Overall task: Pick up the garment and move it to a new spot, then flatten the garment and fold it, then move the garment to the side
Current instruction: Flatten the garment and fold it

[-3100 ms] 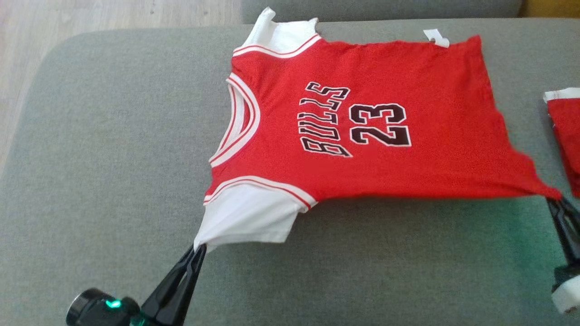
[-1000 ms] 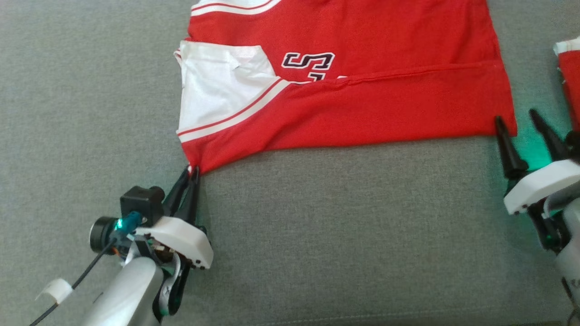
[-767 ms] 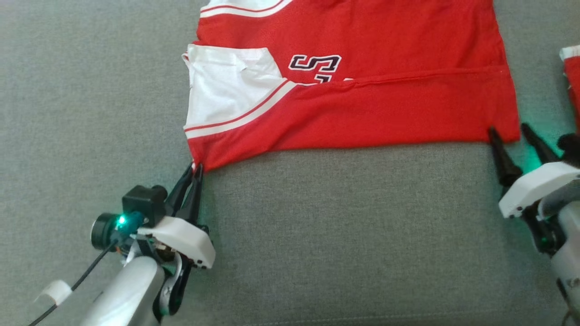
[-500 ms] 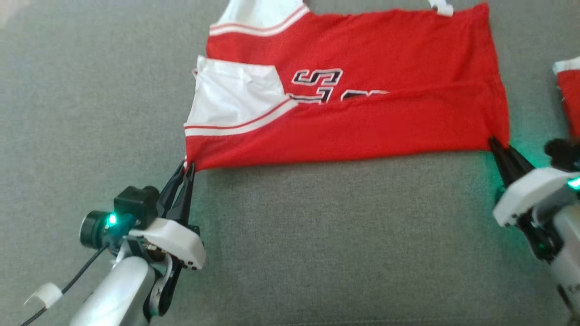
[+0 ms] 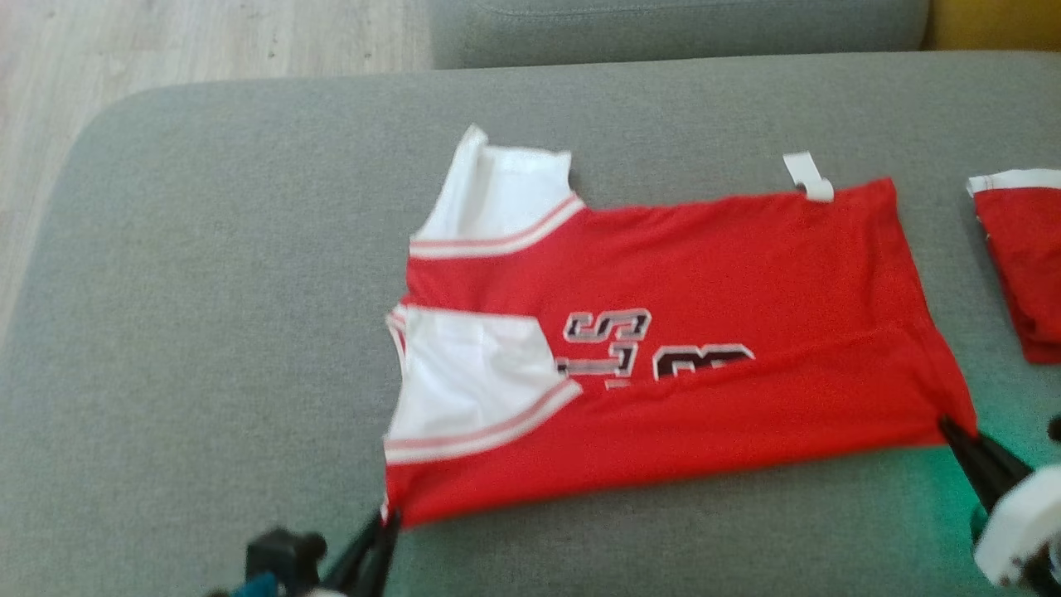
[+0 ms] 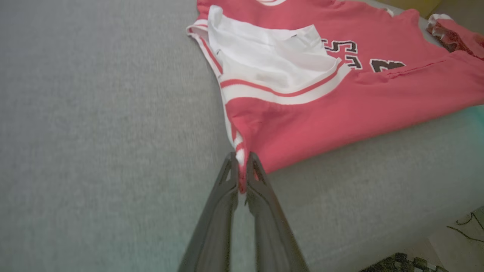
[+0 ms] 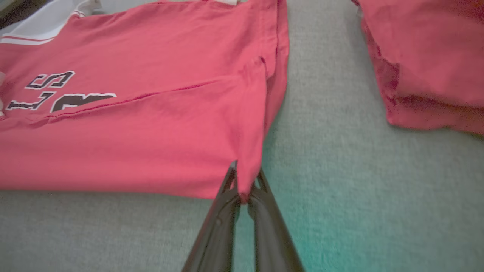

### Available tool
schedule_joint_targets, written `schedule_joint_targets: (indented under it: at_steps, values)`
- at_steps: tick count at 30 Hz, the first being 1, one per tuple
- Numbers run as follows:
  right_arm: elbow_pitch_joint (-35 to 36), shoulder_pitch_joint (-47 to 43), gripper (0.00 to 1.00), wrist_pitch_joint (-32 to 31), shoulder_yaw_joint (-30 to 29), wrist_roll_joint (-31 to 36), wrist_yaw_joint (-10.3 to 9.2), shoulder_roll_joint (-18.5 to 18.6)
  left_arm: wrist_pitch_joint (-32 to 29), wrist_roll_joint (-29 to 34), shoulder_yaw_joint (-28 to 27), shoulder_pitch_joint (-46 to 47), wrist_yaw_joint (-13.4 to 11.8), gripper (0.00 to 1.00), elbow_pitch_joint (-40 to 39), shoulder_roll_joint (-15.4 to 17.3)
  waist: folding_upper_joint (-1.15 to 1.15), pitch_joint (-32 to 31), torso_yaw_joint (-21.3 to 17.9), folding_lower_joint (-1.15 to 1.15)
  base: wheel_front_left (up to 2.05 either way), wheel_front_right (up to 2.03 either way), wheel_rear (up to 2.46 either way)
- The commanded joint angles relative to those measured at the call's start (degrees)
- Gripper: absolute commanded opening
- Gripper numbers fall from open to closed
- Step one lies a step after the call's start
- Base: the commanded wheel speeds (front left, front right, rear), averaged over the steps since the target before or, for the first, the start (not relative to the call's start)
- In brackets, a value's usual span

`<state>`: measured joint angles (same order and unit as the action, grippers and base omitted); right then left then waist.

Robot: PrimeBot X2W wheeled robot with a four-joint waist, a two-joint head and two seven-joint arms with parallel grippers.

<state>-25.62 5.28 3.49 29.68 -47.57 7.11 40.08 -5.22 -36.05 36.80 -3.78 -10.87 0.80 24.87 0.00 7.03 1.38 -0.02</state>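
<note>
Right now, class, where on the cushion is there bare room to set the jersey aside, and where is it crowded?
Widest bare patch: cushion left of the jersey; a strip in front, between left gripper and right gripper. Crowded on the right, where a second red garment lies close by.

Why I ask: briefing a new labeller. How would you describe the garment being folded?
On the grey cushion, find the red jersey mid-cushion, with white sleeves and black lettering. Unlike the other red garment at right, the left tool and right tool pinch its near corners.
</note>
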Motion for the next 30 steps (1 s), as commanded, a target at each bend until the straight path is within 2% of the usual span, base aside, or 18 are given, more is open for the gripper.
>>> schedule_joint_targets:
  at_steps: [1,3,4,5,6,9,13,15,17,23,26,30]
  values:
    - [1.6,-1.1,0.00,0.2,-0.5,-0.3,0.37,3.0,0.1,-0.2,-1.9,1.1,-0.8,0.00,-2.3,1.4,0.00,0.0,0.2,0.02,0.00,0.00,0.00]
    - [3.1,-3.4,0.00,0.1,-1.4,-0.3,0.37,3.3,0.1,0.0,-1.7,-0.2,-1.5,0.00,-3.6,1.7,0.00,0.3,0.3,0.02,0.00,0.00,0.00]
    - [3.8,-4.3,0.71,0.0,-2.0,-0.2,0.37,3.3,0.2,0.3,-1.9,-0.5,-2.1,0.06,-4.0,1.9,0.00,0.6,0.3,0.02,0.00,0.00,0.00]
    - [4.2,-4.8,1.00,0.2,-3.0,0.2,0.37,3.2,0.3,0.8,-2.0,-0.3,-2.6,0.80,-4.3,2.1,0.00,1.0,0.2,0.02,0.00,0.00,0.00]
    - [4.7,-5.2,1.00,0.6,-4.1,0.8,0.37,3.0,0.5,1.3,-2.2,0.2,-3.0,1.00,-4.6,2.4,0.00,1.5,0.1,0.02,0.00,0.00,0.00]
    - [6.0,-5.1,1.00,1.8,-7.7,2.9,0.37,1.9,0.5,3.0,-3.0,3.5,-2.9,1.00,-5.9,3.6,0.00,3.5,-0.2,0.02,0.00,0.00,0.00]
    - [7.9,-2.8,1.00,3.1,-12.1,7.9,0.37,0.1,-1.4,5.7,-4.4,13.1,-0.9,1.00,-7.4,5.8,0.00,7.0,-1.1,0.02,0.00,0.00,0.00]
    - [9.0,-1.3,1.00,3.3,-13.7,10.3,0.37,-1.2,-3.1,5.8,-4.9,19.7,1.5,1.00,-7.6,6.0,0.00,8.7,-1.6,0.02,0.00,0.00,0.00]
    - [10.0,0.2,1.00,3.3,-14.9,12.5,0.37,-2.4,-5.0,4.9,-5.2,26.6,5.0,1.00,-5.7,5.9,0.00,10.4,-2.5,0.02,0.00,0.00,0.00]
    - [13.8,5.0,1.00,1.7,-14.9,16.8,0.37,-5.6,-12.5,2.7,-4.9,47.2,14.3,1.00,6.7,4.7,0.00,15.8,-6.5,0.02,0.00,0.00,0.00]
    - [15.0,7.5,1.00,1.2,-13.8,17.8,0.37,-6.5,-17.1,1.8,-3.9,55.4,16.6,1.00,14.2,4.7,0.00,17.9,-9.0,0.02,0.00,0.00,0.00]
    - [15.6,9.7,1.00,1.0,-12.9,18.7,0.37,-8.0,-22.7,0.2,-1.9,63.3,17.9,1.00,22.5,4.9,0.00,20.2,-11.8,0.02,0.00,0.00,0.00]
